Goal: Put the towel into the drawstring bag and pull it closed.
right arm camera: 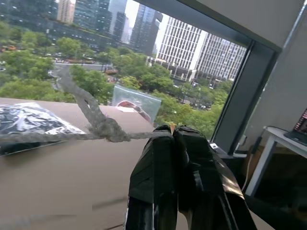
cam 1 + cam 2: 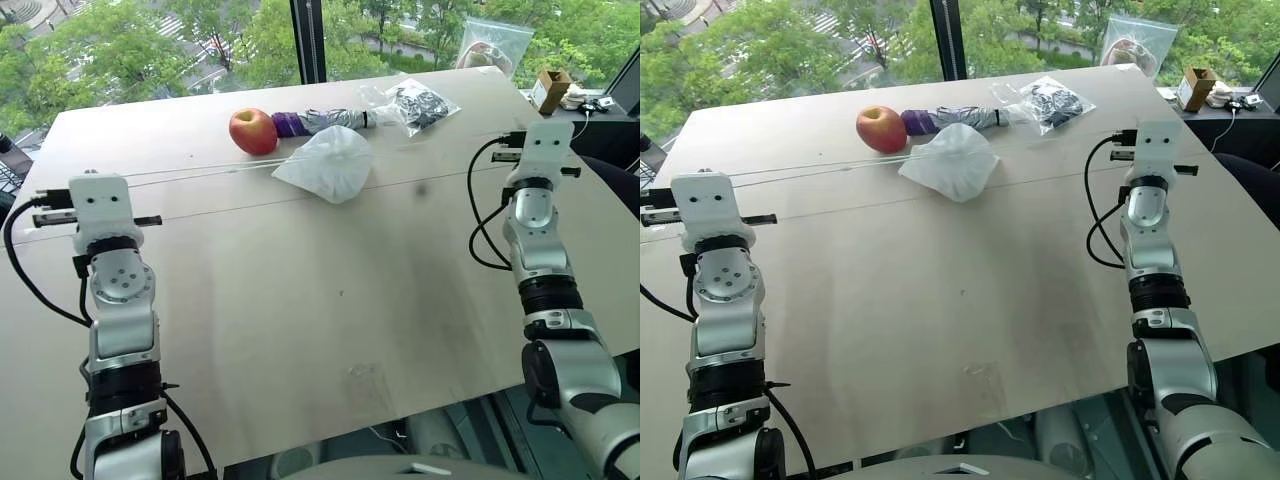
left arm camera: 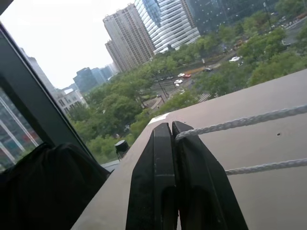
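Nearest, the left hand (image 3: 170, 132) and right hand (image 1: 173, 132) are each pinching shut on a thin, braided white cord (image 3: 249, 120), so pulling them evenly apart, keeping the lines taut and low over the smooth pale desk (image 2: 300, 320), should be cinching the mouth. Farther off, the drawstring bag (image 2: 330, 165) is lying bunched, soft and translucent, beside the apple (image 2: 253, 131); the towel is presumably inside

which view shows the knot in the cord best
The right wrist view: the knot sits close up, just beyond the shut right gripper. In the head views the cord is a thin line; the left wrist view shows plain cord strands.
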Robot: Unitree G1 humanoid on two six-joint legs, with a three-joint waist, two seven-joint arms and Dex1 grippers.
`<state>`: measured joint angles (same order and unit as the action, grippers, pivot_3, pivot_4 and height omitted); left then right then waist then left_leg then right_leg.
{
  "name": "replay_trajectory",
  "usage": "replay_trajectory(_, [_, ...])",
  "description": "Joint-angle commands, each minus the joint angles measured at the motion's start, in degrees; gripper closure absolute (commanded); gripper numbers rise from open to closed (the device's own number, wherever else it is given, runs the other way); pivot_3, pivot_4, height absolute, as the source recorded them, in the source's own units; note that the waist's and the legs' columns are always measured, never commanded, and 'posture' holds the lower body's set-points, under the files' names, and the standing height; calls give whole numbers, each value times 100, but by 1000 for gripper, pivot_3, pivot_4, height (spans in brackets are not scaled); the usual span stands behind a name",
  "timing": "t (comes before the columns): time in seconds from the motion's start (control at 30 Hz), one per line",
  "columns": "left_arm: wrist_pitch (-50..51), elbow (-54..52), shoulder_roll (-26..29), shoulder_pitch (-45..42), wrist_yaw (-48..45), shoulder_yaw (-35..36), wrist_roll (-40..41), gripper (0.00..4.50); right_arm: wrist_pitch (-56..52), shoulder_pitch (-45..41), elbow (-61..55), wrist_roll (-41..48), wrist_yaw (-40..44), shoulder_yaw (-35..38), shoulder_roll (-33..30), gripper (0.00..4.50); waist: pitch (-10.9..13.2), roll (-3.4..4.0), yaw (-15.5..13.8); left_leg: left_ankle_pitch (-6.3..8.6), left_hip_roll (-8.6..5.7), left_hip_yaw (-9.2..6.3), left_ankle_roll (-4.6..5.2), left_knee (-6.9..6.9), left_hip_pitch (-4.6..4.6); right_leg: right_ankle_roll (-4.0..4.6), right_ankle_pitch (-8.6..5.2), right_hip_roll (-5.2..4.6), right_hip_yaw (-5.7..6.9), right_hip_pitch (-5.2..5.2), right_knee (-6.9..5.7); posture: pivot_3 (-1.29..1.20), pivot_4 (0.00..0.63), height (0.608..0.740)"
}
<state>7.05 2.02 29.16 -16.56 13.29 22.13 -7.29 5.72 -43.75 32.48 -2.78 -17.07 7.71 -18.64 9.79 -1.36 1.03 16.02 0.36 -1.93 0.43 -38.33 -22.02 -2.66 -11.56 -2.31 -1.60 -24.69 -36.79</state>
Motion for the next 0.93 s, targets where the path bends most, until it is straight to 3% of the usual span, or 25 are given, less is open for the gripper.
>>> replay_trajectory(0.03, [137,149,175,48,261,624,49,4500,30,-129,78,287,-125,598,-272,4419,0,0,8,0,0,1,0,0,0,0,0,0,-1,0,-1,0,150,740])
replay_trajectory(0.27, [-296,-39,-30,126,-2262,-310,1613,4500,-325,-79,98,1390,3035,77,-216,4419,0,0,22,0,0,12,1,0,1,0,0,3,4,3,-1,0,150,740])
replay_trajectory(0.3, [-212,-200,-33,238,-2674,-435,1850,4500,-587,66,-127,1649,3706,1,-284,4160,0,0,21,0,0,13,1,0,1,0,0,3,4,3,0,0,150,740])
replay_trajectory(0.4, [48,-584,99,588,-3439,-609,2225,3658,-1264,634,-811,2032,5458,-408,-717,3038,0,1,7,0,5,10,1,0,-8,-1,0,3,8,3,9,0,150,740])
replay_trajectory(0.57, [692,-1466,563,1725,-4671,-854,2745,1421,-1869,1717,-1550,2094,7260,-807,-1888,766,6,11,-10,1,9,6,3,1,-10,-1,-1,3,6,2,19,0,150,740])
replay_trajectory(0.63, [849,-1733,674,2129,-4749,-804,2766,510,-1902,1999,-1662,2147,7735,-809,-2223,738,7,12,-15,2,14,4,4,3,-3,-2,-2,1,-2,4,24,0,150,740])
replay_trajectory(0.83, [992,-2473,879,3615,-5210,-346,2910,510,-1072,2346,-962,1962,8412,-576,-2782,738,8,10,47,2,23,29,6,-6,42,16,-15,30,-14,42,17,0,150,740])
replay_trajectory(0.93, [1037,-2511,926,3826,-5262,-87,2995,510,-1111,2445,-1150,2201,8525,-426,-2691,738,10,10,39,2,25,25,6,-5,81,9,-31,37,-12,78,14,0,150,740])
